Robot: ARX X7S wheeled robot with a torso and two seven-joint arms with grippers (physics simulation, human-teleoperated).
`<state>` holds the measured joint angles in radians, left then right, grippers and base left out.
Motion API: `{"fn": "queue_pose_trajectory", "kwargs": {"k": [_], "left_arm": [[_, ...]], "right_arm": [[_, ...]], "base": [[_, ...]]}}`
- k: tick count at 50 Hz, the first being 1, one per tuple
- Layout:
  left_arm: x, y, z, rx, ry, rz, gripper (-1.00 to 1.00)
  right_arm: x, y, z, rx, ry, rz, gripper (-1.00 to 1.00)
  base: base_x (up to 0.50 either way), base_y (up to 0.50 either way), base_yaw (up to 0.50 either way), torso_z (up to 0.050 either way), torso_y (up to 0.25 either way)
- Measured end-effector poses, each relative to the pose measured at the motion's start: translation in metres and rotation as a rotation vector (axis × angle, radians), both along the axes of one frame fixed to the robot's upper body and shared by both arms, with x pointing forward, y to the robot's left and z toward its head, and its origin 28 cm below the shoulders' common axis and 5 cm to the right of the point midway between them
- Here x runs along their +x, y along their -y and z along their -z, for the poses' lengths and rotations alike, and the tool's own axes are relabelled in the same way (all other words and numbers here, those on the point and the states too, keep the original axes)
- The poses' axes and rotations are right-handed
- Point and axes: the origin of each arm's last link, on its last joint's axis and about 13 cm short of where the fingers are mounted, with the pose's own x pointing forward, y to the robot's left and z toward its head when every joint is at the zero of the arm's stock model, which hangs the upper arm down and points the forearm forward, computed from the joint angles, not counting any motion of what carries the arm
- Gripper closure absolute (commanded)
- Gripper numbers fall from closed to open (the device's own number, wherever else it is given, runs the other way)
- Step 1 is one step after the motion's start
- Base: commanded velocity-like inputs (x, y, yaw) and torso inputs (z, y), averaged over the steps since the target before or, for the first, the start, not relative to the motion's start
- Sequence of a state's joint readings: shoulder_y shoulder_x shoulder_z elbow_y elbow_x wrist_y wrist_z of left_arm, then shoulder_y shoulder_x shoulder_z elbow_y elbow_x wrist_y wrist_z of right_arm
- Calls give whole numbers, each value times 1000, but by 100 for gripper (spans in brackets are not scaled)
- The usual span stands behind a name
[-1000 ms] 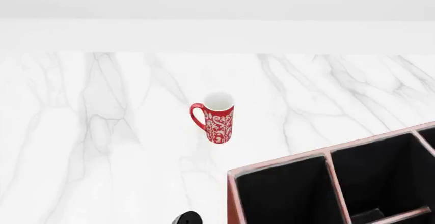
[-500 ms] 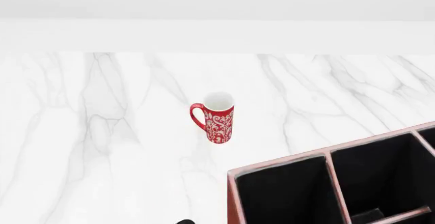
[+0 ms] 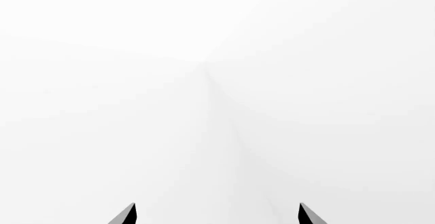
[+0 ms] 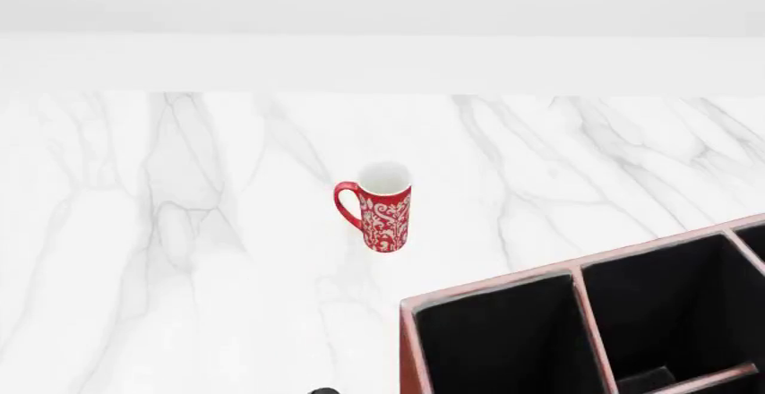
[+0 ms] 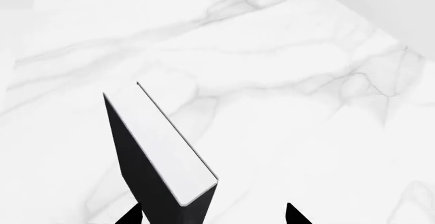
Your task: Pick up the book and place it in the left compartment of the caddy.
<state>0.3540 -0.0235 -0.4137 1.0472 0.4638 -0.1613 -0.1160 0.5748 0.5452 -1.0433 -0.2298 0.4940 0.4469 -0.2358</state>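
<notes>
Right gripper [image 5: 214, 215] first: its two black fingertips [image 5: 133, 215] are spread wide, and the book [image 5: 160, 152] sits in the gap between them. It lies close against one fingertip, with clear marble showing between it and the other, so nothing is pinched. The book is on edge and tilted, its matte black cover on one side and the white page block turned up toward the wrist camera. Its near end runs out of the picture by the fingertips, so whether that fingertip actually touches the cover cannot be told, nor whether the book rests on the tabletop [image 5: 292, 81] or hangs just over it.

Over to the left gripper [image 3: 217, 216] — spread wide too, two dark tips at the frame's edge and only blank white in front of them.

From the head camera, the caddy [image 4: 490, 285] fills the near right corner of the marble tabletop, a reddish-brown box with pale worn rims and a black lining. Its left compartment [image 4: 502, 345] is the section nearest the middle of the tabletop, with a divider between it and the smaller sections beyond. Well apart from it, toward the middle of the tabletop, a red patterned mug [image 4: 380, 215] stands upright, its handle turned away from the caddy. A sliver of something black [image 4: 322, 391] pokes in at the near edge — too little of it shows to say what it is.
</notes>
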Motion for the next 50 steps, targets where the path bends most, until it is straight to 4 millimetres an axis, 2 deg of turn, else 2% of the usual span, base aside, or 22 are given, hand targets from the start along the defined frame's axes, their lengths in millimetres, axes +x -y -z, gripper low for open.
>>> {"fn": "queue_pose_trajectory", "kwargs": {"k": [50], "left_arm": [[4,1,-1,5,-3,-1,-100]], "right_arm": [[2,-15,25,-14,10,-60,-100]], "base": [[0,0,0,0,0]]}}
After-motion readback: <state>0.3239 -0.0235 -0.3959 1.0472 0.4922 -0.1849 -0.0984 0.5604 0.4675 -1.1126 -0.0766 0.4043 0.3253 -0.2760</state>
